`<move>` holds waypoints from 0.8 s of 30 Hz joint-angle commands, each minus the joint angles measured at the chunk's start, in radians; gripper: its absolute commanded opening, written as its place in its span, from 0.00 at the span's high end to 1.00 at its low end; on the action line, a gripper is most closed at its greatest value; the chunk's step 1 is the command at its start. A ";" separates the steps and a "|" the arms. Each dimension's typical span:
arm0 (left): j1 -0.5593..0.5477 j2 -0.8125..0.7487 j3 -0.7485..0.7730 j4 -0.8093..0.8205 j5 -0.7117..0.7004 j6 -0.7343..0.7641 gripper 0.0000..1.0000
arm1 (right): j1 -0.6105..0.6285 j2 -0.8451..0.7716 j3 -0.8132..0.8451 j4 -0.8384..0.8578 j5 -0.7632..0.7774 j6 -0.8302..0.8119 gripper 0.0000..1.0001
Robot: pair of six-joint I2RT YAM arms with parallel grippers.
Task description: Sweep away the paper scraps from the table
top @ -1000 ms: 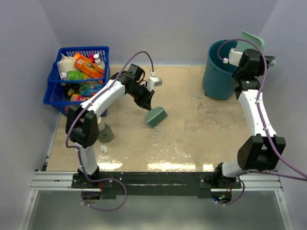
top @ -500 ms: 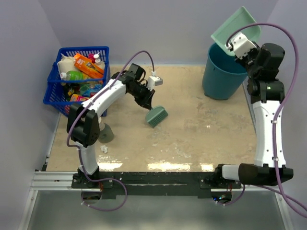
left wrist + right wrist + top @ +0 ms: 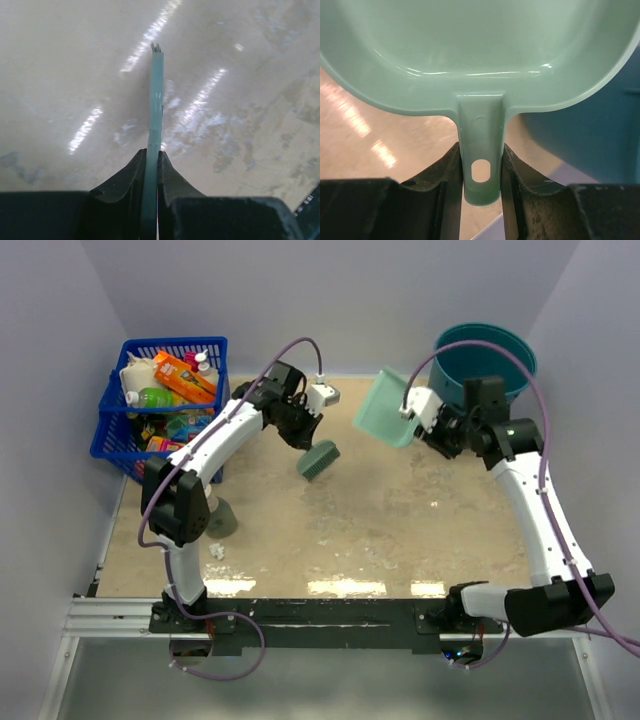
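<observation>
A white paper scrap lies near the front left of the beige table, and tiny pale bits speckle the middle. My left gripper is shut on the teal hand brush, which hangs bristles down over the table's back middle. My right gripper is shut on the handle of the pale green dustpan. The pan is held tilted above the table, left of the teal bucket, and looks empty inside.
A blue basket full of bottles and packets stands at the back left. A grey-green rounded object sits beside the left arm's lower link. A black rail runs along the front edge.
My right arm swung the dustpan from above the bucket down and left over the table. The left gripper drew the brush slightly back and up.
</observation>
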 commanded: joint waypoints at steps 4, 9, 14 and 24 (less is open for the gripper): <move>0.029 -0.028 0.134 0.108 -0.292 -0.007 1.00 | 0.102 -0.024 -0.291 -0.225 0.101 -0.099 1.00; 0.029 -0.022 0.203 0.075 -0.288 -0.002 1.00 | 0.110 0.039 -0.409 -0.119 0.147 0.063 1.00; 0.029 -0.071 0.206 0.079 -0.334 0.039 1.00 | 0.111 0.099 -0.471 -0.033 0.069 0.192 1.00; 0.026 -0.295 0.134 0.087 -0.479 0.156 1.00 | 0.111 0.163 -0.548 0.059 0.153 0.231 0.89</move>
